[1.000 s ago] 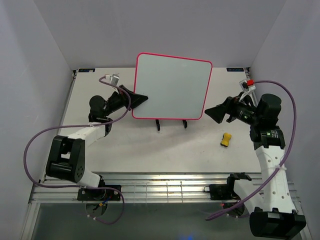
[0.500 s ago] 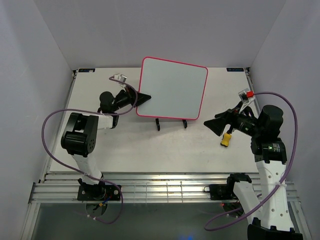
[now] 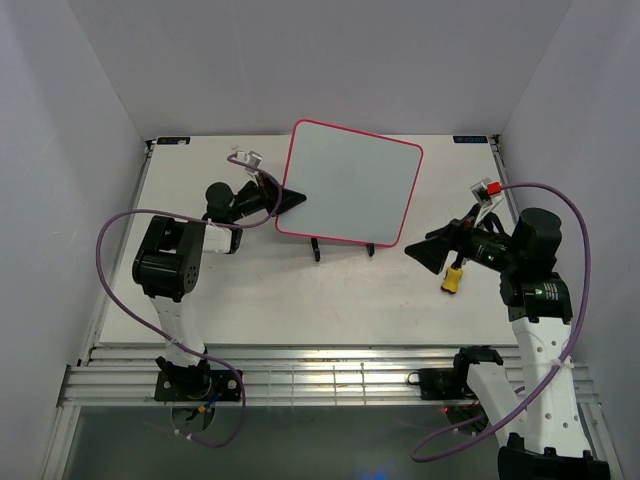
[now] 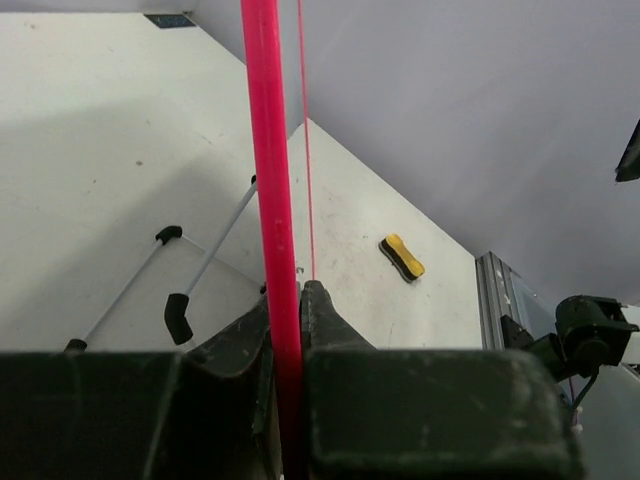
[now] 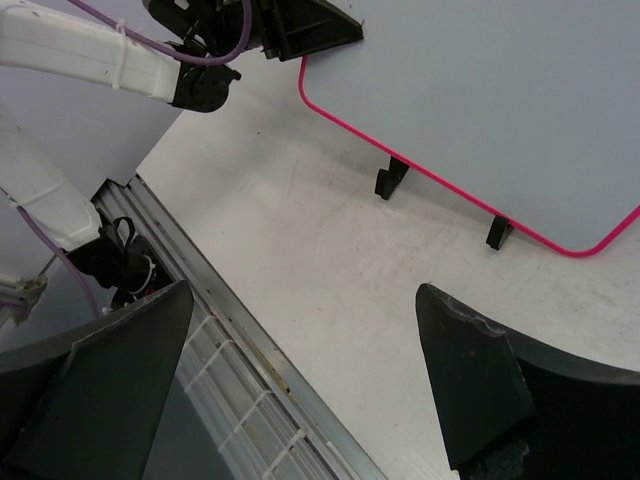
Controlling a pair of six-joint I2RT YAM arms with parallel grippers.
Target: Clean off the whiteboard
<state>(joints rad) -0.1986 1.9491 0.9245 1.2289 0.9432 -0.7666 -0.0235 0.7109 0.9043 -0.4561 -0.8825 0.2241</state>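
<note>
The whiteboard (image 3: 350, 183) is held up over the far middle of the table (image 3: 300, 290), tilted, with a separate stand's two feet (image 3: 317, 250) on the tabletop below its near edge. The left gripper (image 3: 290, 200) is at the board's left edge, one finger on each side of the frame. The right gripper (image 3: 425, 252) hangs to the right of the board and apart from it, its jaws spread. The eraser (image 3: 452, 279) lies on the table right of the feet, just beside the right gripper. Rails (image 3: 330, 375) run along the table's near edge.
</note>
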